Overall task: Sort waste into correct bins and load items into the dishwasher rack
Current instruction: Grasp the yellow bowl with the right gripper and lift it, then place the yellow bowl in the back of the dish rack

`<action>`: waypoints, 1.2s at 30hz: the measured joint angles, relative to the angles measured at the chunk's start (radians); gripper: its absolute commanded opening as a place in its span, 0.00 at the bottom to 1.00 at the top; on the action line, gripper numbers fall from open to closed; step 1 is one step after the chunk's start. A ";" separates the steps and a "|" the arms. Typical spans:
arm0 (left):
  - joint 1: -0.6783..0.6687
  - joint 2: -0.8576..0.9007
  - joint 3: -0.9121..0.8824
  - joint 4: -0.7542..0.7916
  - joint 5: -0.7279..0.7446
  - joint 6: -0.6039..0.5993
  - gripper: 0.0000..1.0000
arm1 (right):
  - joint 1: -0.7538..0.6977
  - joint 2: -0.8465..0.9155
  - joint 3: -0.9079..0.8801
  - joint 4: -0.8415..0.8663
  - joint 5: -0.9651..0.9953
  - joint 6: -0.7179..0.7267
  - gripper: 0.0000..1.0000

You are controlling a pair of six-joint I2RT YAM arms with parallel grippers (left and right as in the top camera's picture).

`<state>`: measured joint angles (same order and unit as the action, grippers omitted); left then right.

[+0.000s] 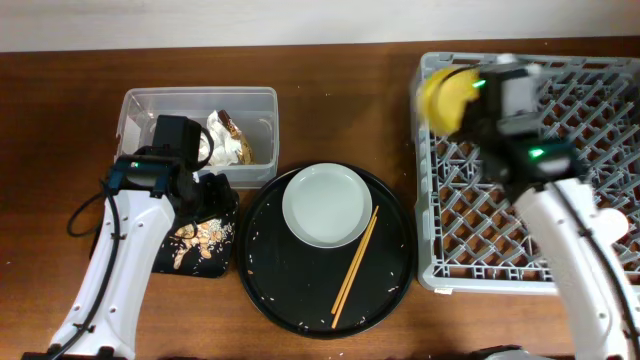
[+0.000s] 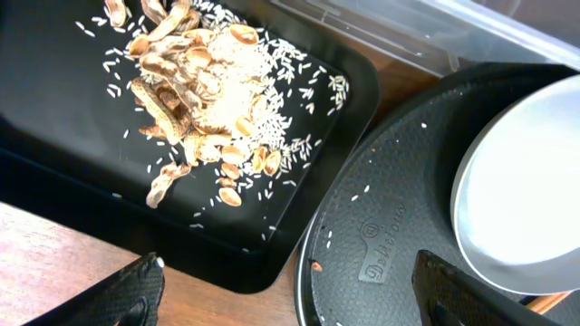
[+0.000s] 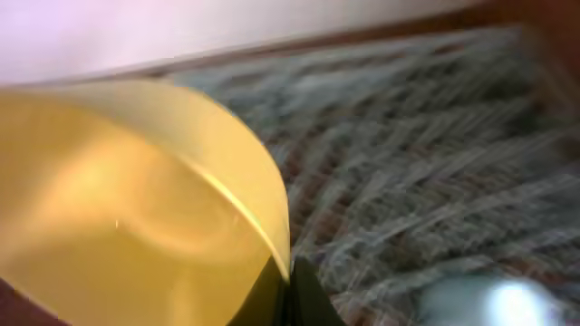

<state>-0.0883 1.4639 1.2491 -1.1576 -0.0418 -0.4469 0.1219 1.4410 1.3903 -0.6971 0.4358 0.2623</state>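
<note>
Now Gripping the Yellow Bowl Above the Rack

Currently clamping the small yellow bowl (image 1: 443, 95) by its rim in the right gripper (image 1: 468, 95), up and to the right of the large round black tray (image 1: 270, 270) in the overhead view. Hovering with it over the corner of the dishwasher rack (image 1: 600, 130), just right of that round tray. Showing only blur in the right wrist view, apart from the bowl's wall and two dark fingertips.

Hanging with the left gripper (image 2: 299, 294) released and empty, jaws spread wide, over the black rectangular tray.

Showing on the round tray the pale plate (image 1: 325, 205) and the chopsticks (image 1: 355, 265), just beside the plate's right rim. Showing just left of the round tray the shallow black rectangular tray (image 2: 54, 136), carrying food scraps (image 2: 195, 91) with rice crumbs. Showing up-left of the round tray the clear tub (image 1: 135, 105), holding white napkins (image 1: 212, 140) and a brown-gold wrapper (image 1: 235, 130).
</note>
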 measured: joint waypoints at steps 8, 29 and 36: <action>0.000 0.000 0.000 0.004 0.000 0.000 0.87 | -0.259 0.156 0.001 0.393 0.446 -0.128 0.04; 0.000 0.000 0.000 0.002 0.000 0.000 0.87 | -0.135 0.544 0.010 0.087 0.455 -0.073 0.14; 0.000 0.000 0.000 0.002 0.000 0.000 0.87 | -0.129 0.398 0.013 -0.023 0.291 -0.053 0.49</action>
<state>-0.0883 1.4639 1.2488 -1.1553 -0.0418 -0.4469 -0.0067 1.8389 1.4036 -0.7200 0.7273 0.2092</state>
